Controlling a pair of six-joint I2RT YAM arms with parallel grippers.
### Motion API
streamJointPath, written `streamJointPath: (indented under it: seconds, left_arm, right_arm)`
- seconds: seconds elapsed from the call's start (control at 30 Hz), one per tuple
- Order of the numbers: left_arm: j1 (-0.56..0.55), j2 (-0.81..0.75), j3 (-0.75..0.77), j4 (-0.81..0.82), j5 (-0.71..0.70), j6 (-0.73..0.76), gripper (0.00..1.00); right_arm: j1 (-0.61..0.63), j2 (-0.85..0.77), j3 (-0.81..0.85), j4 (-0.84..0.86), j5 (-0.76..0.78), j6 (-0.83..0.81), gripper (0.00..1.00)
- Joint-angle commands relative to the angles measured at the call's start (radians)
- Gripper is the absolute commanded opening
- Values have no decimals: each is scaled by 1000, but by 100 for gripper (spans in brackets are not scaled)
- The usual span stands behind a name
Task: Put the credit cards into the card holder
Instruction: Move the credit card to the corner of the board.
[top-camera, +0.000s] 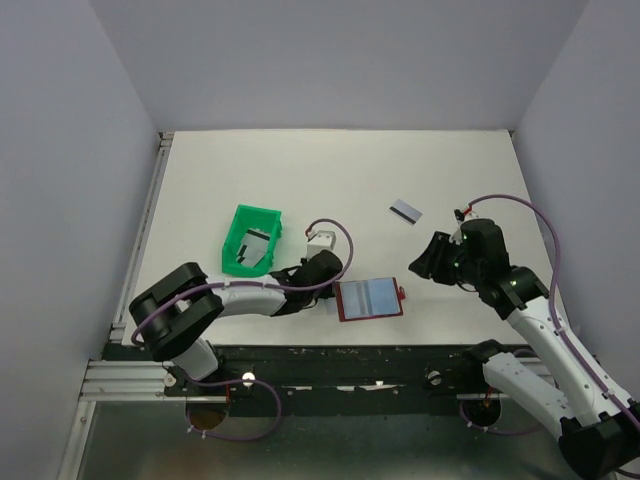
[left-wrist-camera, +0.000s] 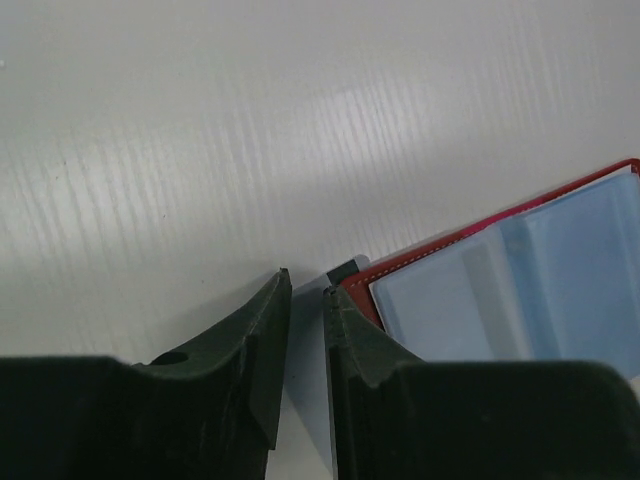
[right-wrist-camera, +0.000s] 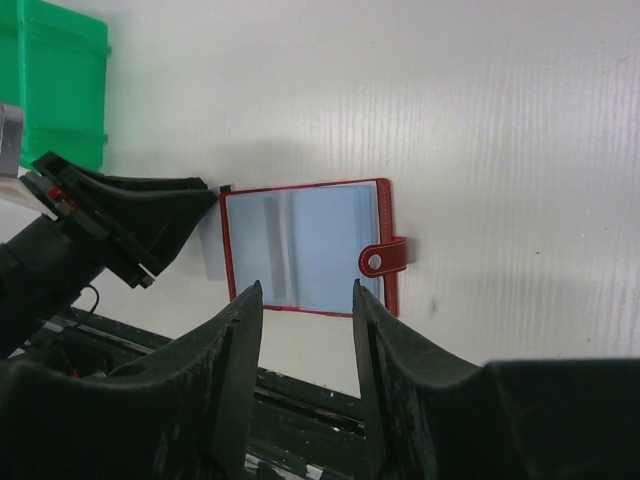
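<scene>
We see the white table (top-camera: 300, 170) carrying a green tray (top-camera: 240, 222) with cards (top-camera: 258, 243) inside. Right of the tray, near the front edge, the card holder (top-camera: 370, 298) lies open, blue side up. The right gripper (right-wrist-camera: 305, 290) hangs spread beside the holder's right edge, holding nothing. The left gripper (left-wrist-camera: 308, 300) is parted over 1 pale card (right-wrist-camera: 210, 250) at the holder's left edge. 1 loose card (top-camera: 405, 210) lies farther back.

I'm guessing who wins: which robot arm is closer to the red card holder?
Left. The left end effector sits at the card holder's left edge, parted over a credit card; the right end effector hovers open, apart, off its right side.
</scene>
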Motion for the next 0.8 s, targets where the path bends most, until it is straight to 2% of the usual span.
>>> streamJointPath:
  seconds: [0.0,0.2,0.4,0.57,0.77]
  left_arm:
    - [-40,-40,-92,-342,-28,-108,34]
    - [-75,-129,-135,-443,-65,-185,34]
    - [-84,-241,-96,-521,-151,-191,36]
    - [-84,-307,-50,-405,-157,-68,48]
    - [-84,-240,-1,-244,-70,38,52]
  right_arm:
    - [3,-7,-18,3,-14,12,50]
    - [1,-12,-24,5,-14,15,50]
    - [3,-13,-22,6,-17,18,50]
    - [4,-16,-25,6,-23,21,50]
    - [1,-30,-35,8,-25,30,50]
